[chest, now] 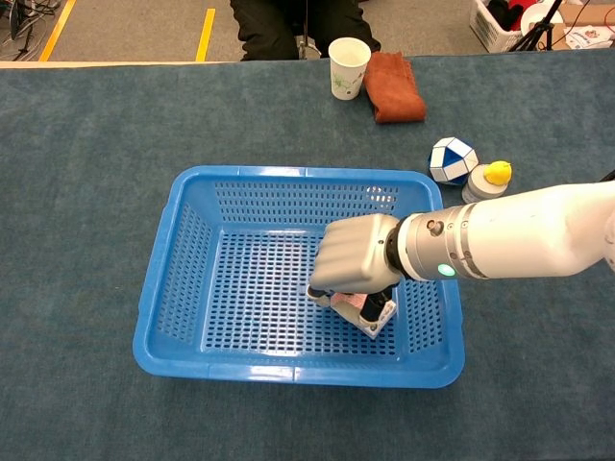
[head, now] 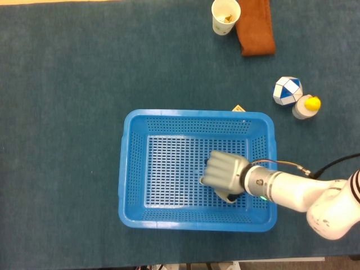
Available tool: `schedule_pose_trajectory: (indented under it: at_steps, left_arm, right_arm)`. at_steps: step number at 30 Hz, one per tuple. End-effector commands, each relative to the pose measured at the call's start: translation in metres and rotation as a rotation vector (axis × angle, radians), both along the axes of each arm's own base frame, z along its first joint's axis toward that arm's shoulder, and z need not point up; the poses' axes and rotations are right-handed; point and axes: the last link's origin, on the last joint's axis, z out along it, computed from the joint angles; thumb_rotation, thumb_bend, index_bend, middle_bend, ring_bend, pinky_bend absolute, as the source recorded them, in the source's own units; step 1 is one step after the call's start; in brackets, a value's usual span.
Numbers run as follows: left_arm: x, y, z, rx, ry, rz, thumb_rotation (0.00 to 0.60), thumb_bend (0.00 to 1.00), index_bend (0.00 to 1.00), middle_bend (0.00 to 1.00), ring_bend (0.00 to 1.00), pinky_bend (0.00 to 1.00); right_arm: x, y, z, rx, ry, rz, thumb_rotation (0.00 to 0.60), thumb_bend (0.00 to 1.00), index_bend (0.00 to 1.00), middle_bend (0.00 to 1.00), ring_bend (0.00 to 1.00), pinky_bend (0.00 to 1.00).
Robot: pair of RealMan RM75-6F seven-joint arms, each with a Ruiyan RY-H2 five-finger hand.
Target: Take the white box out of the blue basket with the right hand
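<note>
I have the right hand (chest: 354, 265) down inside the blue basket (chest: 165, 288), toward its near right corner, fingers curled around the white box (chest: 370, 310). The box sits tilted under the palm, still within the basket walls; I cannot tell whether it rests on the floor. Beyond the basket's far right lie a paper cup (chest: 349, 67), brown cloth (chest: 393, 87), blue-and-white ball (chest: 452, 159) and yellow-capped bottle (chest: 488, 180).

A dark teal cloth-covered table (chest: 86, 144) carries everything. The blue basket (chest: 173, 279) sits near the front, centre. At the far edge stand a paper cup (chest: 348, 67) and, touching its right, a folded brown cloth (chest: 394, 88). Further right lie a blue-and-white faceted ball (chest: 452, 160) and a yellow-capped bottle (chest: 485, 181), touching.
</note>
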Motion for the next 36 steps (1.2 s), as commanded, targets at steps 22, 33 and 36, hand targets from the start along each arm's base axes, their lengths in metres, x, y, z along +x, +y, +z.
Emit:
schedule_pose_trajectory:
  at_steps: [22,33,36]
  left_arm:
    - [0.004,0.001,-0.002,-0.005,0.001,-0.007,0.600,0.25,0.31,0.34,0.23,0.22]
    - [0.003,-0.003,0.001,0.009,0.003,0.003,0.600,0.25,0.31,0.34,0.23,0.22]
    - [0.003,-0.004,0.001,0.012,0.004,0.006,0.600,0.25,0.31,0.34,0.23,0.22]
  right_arm:
    - [0.002,0.000,0.033,0.055,0.009,-0.078,0.274,0.66,0.28,0.47,0.34,0.41]
    - [-0.006,0.000,0.020,0.070,0.089,-0.028,0.275,0.66,0.31,0.52,0.39,0.44]
    - [-0.006,0.000,0.017,0.065,0.099,-0.018,0.275,0.67,0.31,0.52,0.39,0.44]
